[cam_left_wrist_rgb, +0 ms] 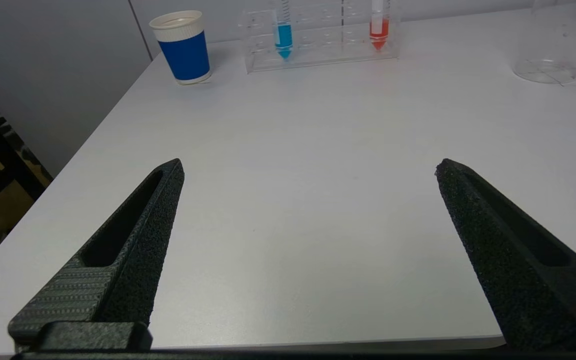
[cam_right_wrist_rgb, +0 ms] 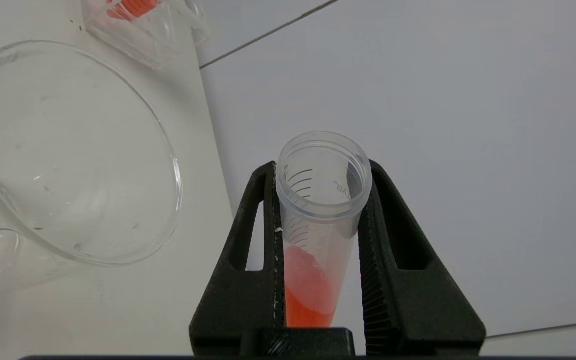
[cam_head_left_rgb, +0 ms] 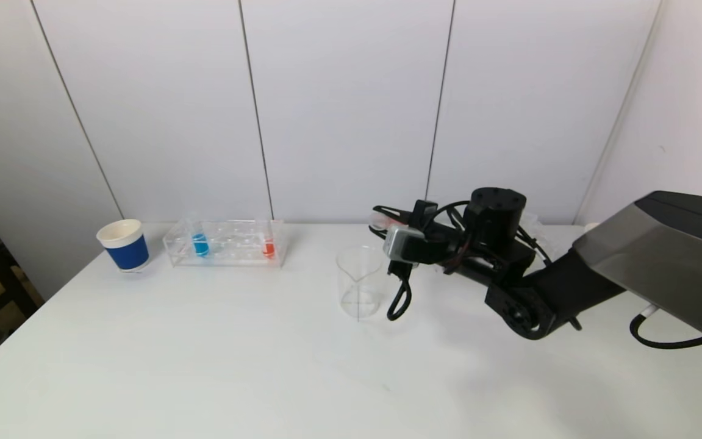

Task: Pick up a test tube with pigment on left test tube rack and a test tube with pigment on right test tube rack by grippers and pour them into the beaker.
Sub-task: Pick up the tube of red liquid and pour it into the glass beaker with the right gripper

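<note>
The left hand (cam_left_wrist_rgb: 308, 167) is open above the white worktop (cam_left_wrist_rgb: 308, 150); far ahead, a rack (cam_left_wrist_rgb: 318, 47) holds a blue tube (cam_left_wrist_rgb: 283, 35) and an orange tube (cam_left_wrist_rgb: 378, 32).

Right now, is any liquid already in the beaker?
No, the beaker looks empty, and the orange pigment is still inside the test tube held by the right gripper.

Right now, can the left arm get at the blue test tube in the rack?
Probably yes. The left gripper is open above bare table, and nothing stands between it and the blue test tube upright in the rack. The paper cup stands off to one side.
</note>
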Available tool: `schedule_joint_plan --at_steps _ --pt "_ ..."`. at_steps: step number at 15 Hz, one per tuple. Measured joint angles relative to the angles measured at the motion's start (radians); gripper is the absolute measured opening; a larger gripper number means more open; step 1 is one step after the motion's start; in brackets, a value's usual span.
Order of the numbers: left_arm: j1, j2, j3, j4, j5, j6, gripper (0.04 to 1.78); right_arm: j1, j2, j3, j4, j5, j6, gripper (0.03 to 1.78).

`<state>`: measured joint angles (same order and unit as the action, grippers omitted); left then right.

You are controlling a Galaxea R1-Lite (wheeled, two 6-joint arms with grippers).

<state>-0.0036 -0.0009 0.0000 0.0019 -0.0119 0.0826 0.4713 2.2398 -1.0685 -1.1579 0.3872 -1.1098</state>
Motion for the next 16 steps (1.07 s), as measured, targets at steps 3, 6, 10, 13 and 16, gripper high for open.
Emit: schedule_joint_plan --at_steps 3,6,10,13,16 --pt "0.000 0.000 0.000 0.000 0.000 0.000 1.76 0.004 0.000 0.001 0.004 -0.004 -0.037 0.48" --pt "0.000 0.000 0.000 0.000 0.000 0.000 1.76 0.014 0.000 0.003 0.008 -0.006 -0.075 0.48" --pt "0.000 0.000 0.000 0.000 0.000 0.000 1.76 0.024 0.000 0.007 0.010 -0.012 -0.102 0.48" --pt "0.000 0.000 0.000 0.000 0.000 0.001 1.76 0.029 -0.006 0.011 0.011 -0.042 -0.131 0.48" --pt "0.000 0.000 0.000 0.000 0.000 0.001 1.76 0.032 -0.021 0.014 0.045 -0.050 -0.177 0.48"
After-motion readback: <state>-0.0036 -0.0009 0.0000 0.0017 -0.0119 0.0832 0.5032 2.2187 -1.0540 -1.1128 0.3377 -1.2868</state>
